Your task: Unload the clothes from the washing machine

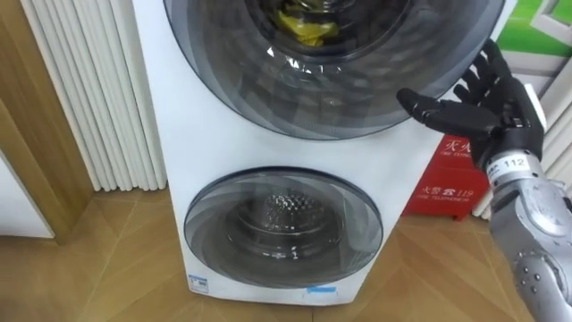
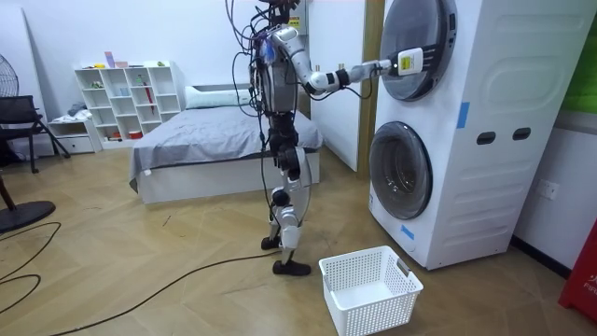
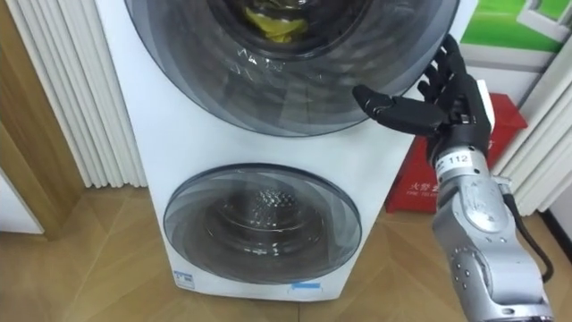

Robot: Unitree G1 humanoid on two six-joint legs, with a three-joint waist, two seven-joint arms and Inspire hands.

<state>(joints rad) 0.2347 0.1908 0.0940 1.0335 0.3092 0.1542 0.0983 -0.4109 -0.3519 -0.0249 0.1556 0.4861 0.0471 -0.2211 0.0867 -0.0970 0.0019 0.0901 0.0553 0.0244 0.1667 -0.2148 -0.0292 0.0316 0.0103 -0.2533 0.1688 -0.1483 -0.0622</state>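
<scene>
The white washing machine [image 1: 170, 134] has two round doors, one above the other, and I stand close in front of it. Both the upper door [image 1: 331, 89] and the lower door [image 1: 281, 228] are shut. Through the upper door's dark glass a yellow cloth [image 1: 299, 27] shows inside the drum. My right hand [image 1: 487, 107] is raised at the upper door's right edge, open, with spread fingers and the thumb lying against the door's rim. In the room view the same hand [image 2: 381, 66] reaches the upper door [image 2: 417, 47] at arm's length.
A white laundry basket [image 2: 368, 287] stands on the wooden floor beside my feet, before the lower door. A red box [image 1: 451, 174] sits on the floor to the machine's right. White ribbed panels [image 1: 89, 89] stand to its left. A bed [image 2: 215, 140] lies behind me.
</scene>
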